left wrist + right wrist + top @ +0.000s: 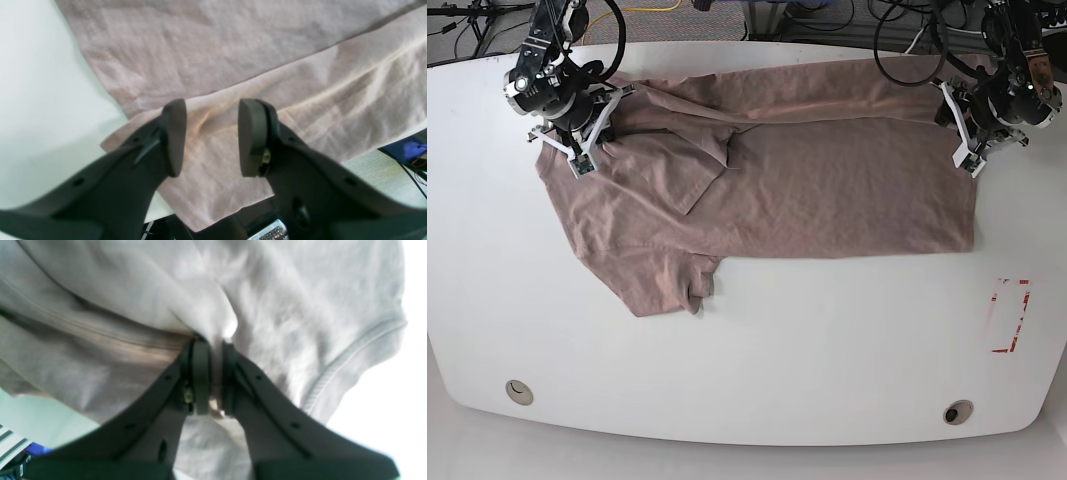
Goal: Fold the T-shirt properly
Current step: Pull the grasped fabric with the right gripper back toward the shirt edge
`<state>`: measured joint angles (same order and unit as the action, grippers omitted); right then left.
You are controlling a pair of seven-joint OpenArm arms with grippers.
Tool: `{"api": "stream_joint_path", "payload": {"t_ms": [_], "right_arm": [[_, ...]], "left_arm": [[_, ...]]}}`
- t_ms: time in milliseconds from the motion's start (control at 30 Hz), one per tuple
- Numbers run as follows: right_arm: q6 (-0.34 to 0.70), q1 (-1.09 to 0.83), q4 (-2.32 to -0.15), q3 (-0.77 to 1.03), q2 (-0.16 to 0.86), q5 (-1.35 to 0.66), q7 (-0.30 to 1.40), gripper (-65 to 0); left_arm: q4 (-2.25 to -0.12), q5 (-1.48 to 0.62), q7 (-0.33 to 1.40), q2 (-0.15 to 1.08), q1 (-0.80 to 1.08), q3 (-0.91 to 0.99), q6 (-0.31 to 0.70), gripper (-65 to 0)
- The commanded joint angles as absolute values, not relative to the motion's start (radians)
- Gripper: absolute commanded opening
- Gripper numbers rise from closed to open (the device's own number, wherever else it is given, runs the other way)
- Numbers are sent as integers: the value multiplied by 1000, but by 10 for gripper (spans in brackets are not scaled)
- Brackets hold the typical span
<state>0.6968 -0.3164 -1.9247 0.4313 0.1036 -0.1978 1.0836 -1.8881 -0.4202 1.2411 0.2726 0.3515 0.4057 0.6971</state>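
We see a dusty pink-brown T-shirt point(807, 180) of soft, matt, wrinkled woven cloth, ribbed at its neckline. Under it lies our smooth, faintly glossy white worktop point(777, 350). The black end effectors point(211, 136) point(213, 376) look like matt moulded plastic.

White table point(757, 350); pink-brown T-shirt point(827, 190) spread on it.

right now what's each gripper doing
Left gripper: open, over the dusty pink cotton T-shirt, holding nothing.
Right gripper: shut on a pinch of the T-shirt.

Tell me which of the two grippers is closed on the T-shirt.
The right gripper: it pinches a fold of the T-shirt, while the left gripper stands open above the cloth.
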Motion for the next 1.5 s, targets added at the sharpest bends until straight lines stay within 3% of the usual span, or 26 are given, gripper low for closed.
{"api": "stream_joint_path", "payload": {"t_ms": [0,733,900,1067,1167,1467], "right_arm": [[698,-298,-1946,435,116,-199,1075,-588],[698,-205,-1939,430,199,-199,1076,-580],[698,-200,-1940,430,200,-197,1076,-468],[698,-200,-1949,433,219,-197,1076,-258],[698,-200,-1962,435,240,-197,1076,-168],[698,-248,-1995,513,248,-208,1121,-155]], "left_arm": [[-1902,-426,1237,286,348,412,698,-410],[-1902,-427,1236,314,351,406,698,-410],[-1902,-427,1236,314,349,406,698,-410],[-1902,-432,1236,312,351,403,698,-410],[-1906,-433,1236,312,351,369,698,-410],[-1939,-438,1239,308,400,321,698,-410]]}}
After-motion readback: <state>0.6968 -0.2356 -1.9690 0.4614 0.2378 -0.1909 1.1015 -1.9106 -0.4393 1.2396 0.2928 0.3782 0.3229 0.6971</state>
